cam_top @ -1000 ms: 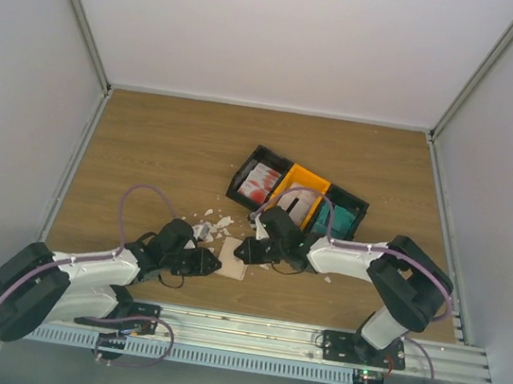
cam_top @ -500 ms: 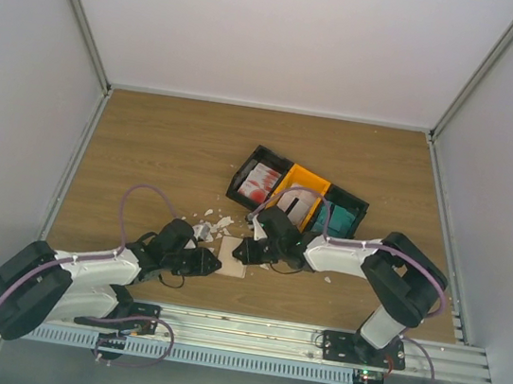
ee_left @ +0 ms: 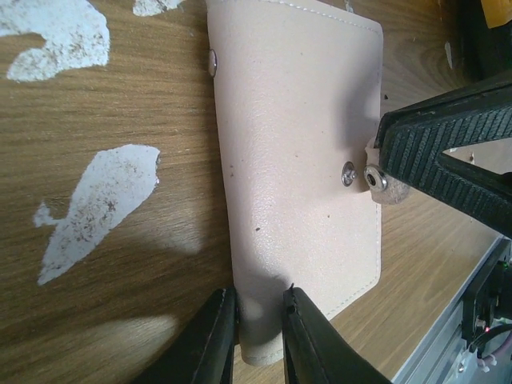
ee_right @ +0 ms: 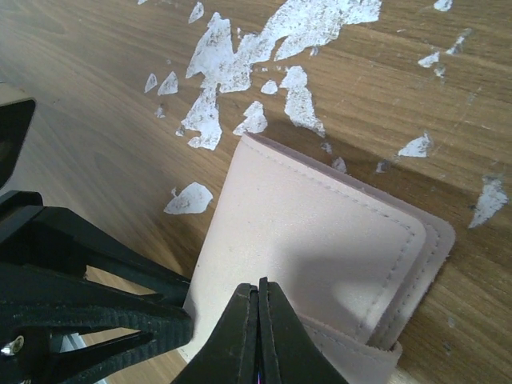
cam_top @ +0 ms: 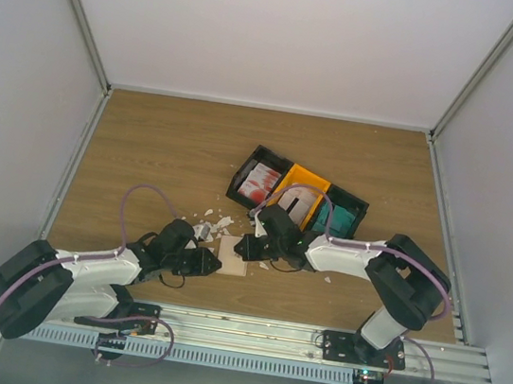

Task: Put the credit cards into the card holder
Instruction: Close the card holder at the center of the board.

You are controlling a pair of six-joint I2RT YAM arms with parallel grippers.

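The beige card holder (cam_top: 233, 256) lies folded on the wood between both grippers. My left gripper (ee_left: 260, 320) stands at its near corner with the jaws narrowly apart, a strip of the card holder (ee_left: 296, 160) between them, one finger by the edge and the other on its face. My right gripper (ee_right: 258, 290) is shut on the snap tab, tips down on the card holder (ee_right: 320, 232). In the left wrist view its fingers (ee_left: 448, 144) touch the snap tab at the holder's edge. The credit cards sit in the tray: red-blotched white (cam_top: 258, 183), pale (cam_top: 304, 206), teal (cam_top: 334, 220).
The black-and-orange three-bin tray (cam_top: 238, 188) stands just behind the right gripper. White scraps (cam_top: 214, 220) litter the wood left of and behind the holder. The metal rail (cam_top: 247, 329) runs along the table's near edge, close to both arms.
My right gripper has crept a little to the left over the holder. The left gripper's jaws have narrowed slightly. The holder has barely shifted.
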